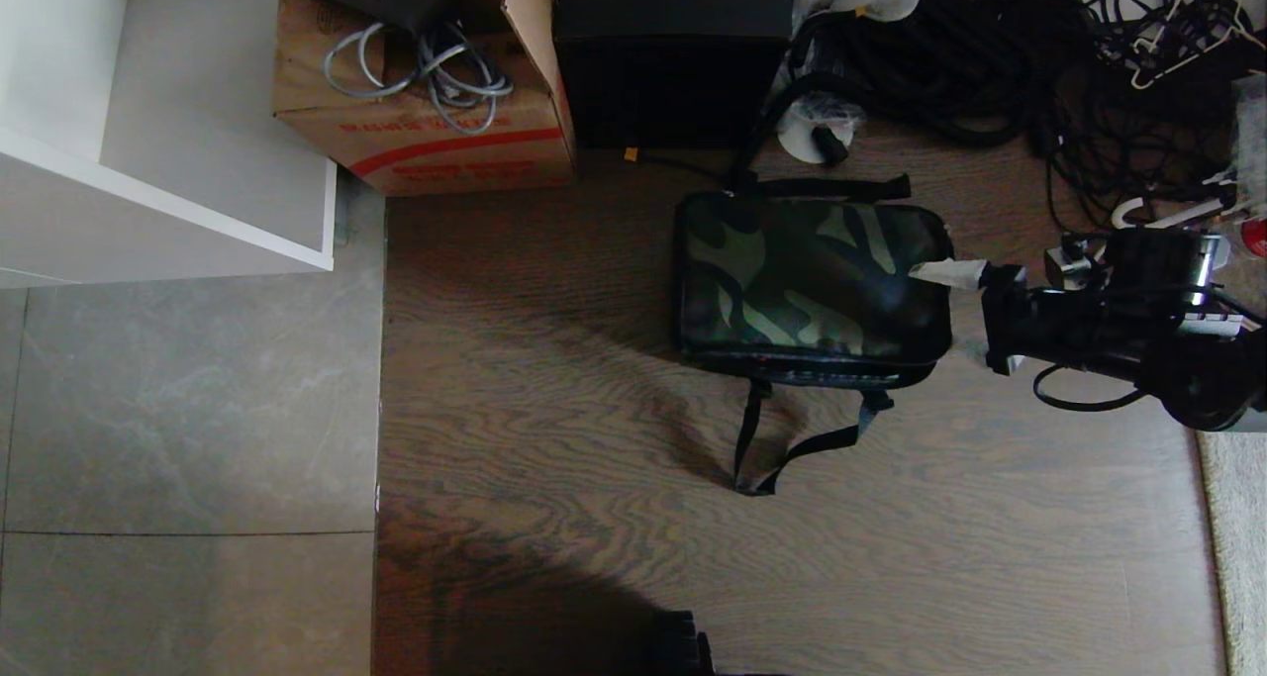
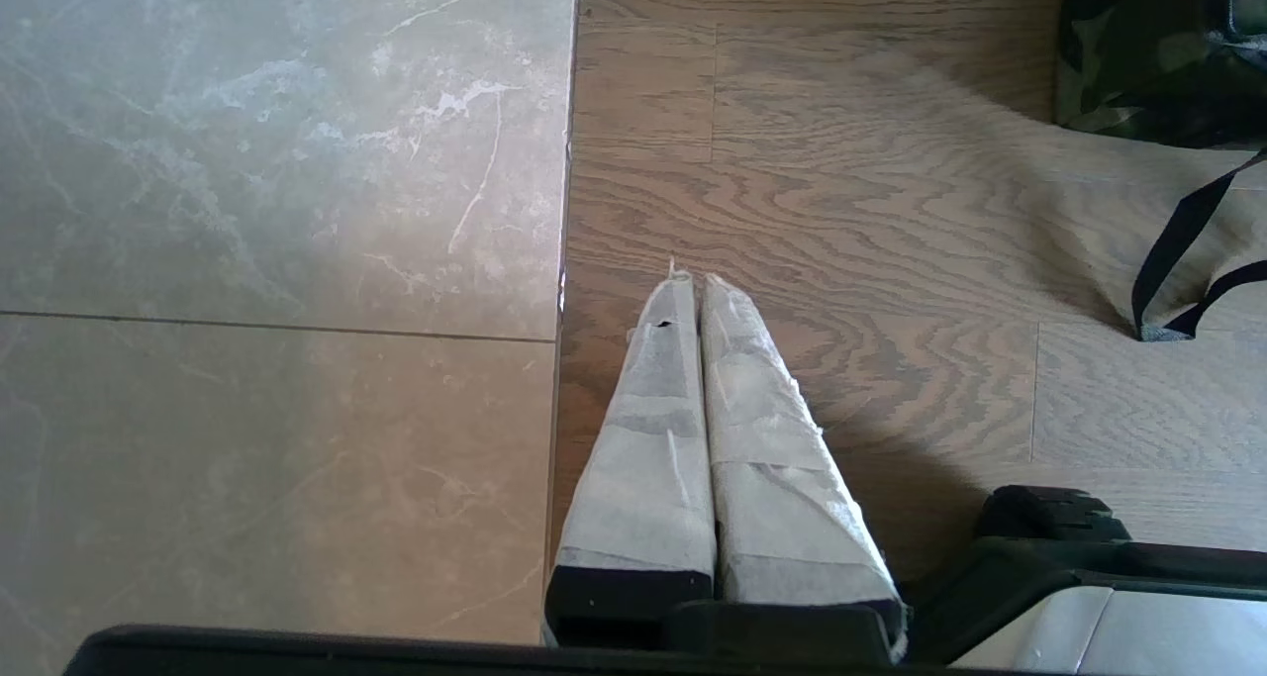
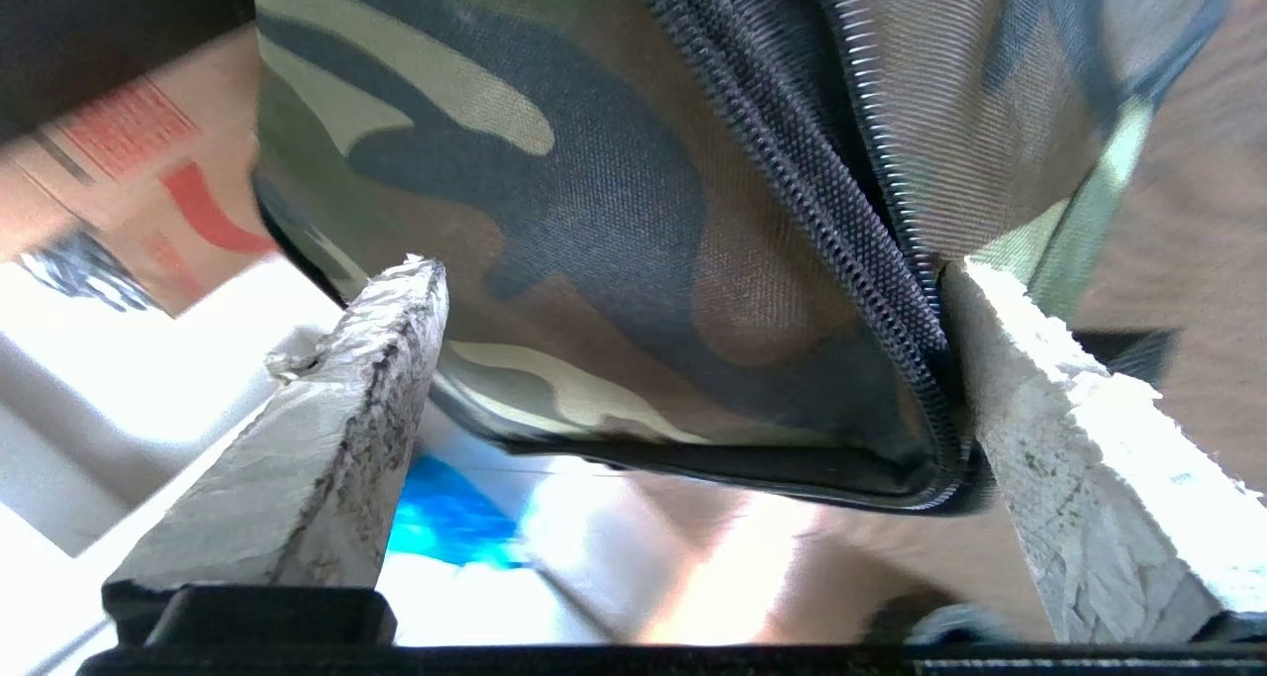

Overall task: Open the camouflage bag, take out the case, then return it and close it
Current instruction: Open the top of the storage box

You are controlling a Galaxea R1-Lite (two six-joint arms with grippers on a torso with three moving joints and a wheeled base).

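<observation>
Bag and gripper at the approach: the camouflage bag (image 1: 812, 275) lies flat on the wooden floor (image 1: 554, 458), zipped shut so far as can be seen, its long axis running across the head view, one short end turned toward the right gripper (image 1: 975, 315); the right gripper sits at that end, just beside the bag's rounded corner, fingers spread wide and grasping nothing; in the right wrist view the two tape-wrapped fingers (image 3: 346, 429) straddle the bag's corner, one close against the zipper track (image 3: 841, 221), the other over the camouflage face; the right arm is plainly the nearer, and the coming move likely depends on finding the zipper pull along that edge, though no pull can be made out here; the left gripper (image 2: 693, 285) is parked well apart over the seam between wood and grey tile (image 2: 277, 260), its padded fingers pressed together and empty; the case is not visible and is presumably inside the bag; the bag is soft woven fabric in green, tan and black patches, rectangular with rounded corners, edged in black trim; a coarse black coil zipper curves round its side; thin black webbing straps (image 1: 782, 448) trail loosely on the floor; behind stand a brown cardboard box (image 1: 426, 112) with red print, a tall black box (image 1: 673, 52) and tangled black cables (image 1: 990, 72)
</observation>
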